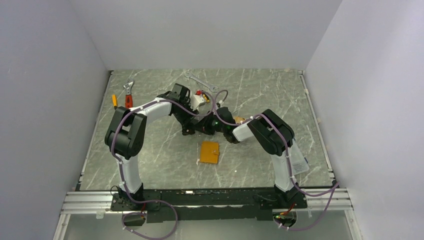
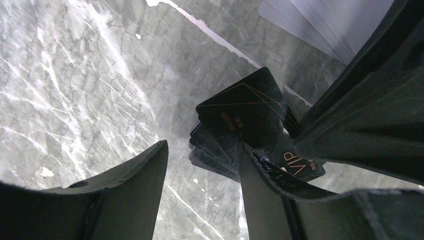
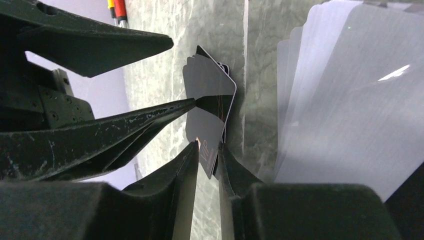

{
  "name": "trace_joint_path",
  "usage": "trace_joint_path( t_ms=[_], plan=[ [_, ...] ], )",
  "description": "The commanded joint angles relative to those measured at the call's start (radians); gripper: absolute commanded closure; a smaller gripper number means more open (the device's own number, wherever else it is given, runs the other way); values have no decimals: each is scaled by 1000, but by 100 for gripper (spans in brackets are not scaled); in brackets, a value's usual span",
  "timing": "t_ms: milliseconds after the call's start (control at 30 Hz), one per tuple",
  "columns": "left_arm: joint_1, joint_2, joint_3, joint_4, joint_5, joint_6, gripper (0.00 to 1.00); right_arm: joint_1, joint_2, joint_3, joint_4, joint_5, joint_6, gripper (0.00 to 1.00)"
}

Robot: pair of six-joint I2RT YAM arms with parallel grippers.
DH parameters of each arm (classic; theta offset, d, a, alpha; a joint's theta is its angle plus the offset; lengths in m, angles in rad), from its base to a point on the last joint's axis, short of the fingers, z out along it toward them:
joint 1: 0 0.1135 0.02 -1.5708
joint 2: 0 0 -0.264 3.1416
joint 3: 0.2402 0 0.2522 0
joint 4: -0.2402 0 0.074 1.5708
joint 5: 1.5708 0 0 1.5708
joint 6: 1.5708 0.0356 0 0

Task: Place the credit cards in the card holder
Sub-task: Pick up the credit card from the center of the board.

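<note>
Black cards (image 3: 210, 92): thin, glossy, rounded corners, fine gold lines across the face. They form a fanned stack with at least three edges showing, but the exact count is not clear.
- Writing: "VIP" in gold at the corner nearest the right jaws. The top card has a short line of smaller gold print, too small to read.
- Right jaws: closed on the "VIP" corner of the stack, one finger on each face.
- Left jaws: partly open, closing. One finger (image 3: 150, 117) touches the face of the stack with its tip, and the other stands well clear of it. From the left wrist, the stack lies just past the fingertips.

Silver-grey cards (image 3: 350, 100): plain brushed faces with no print visible, fanned, at least four edges. They sit just beside the right jaws on their outer side, apart from the black stack. I cannot tell what holds them.

Card holder (image 1: 209, 152): one, orange, rectangular, closed, flat on the table (image 1: 150, 160), with a small tab at one long edge. It lies clear of both sets of jaws, on the side toward the arm bases.
</note>
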Motion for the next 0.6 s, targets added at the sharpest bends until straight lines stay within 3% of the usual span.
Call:
trace_joint_path(
  t_ms=[0,567],
  plan=[
    [8,37,13,-61,53,19,41,5,-3,-19,212,-54,72,77],
    [71,67,78,-150,193,-4,45,6,49,40,268,-75,122,71]
  ],
)
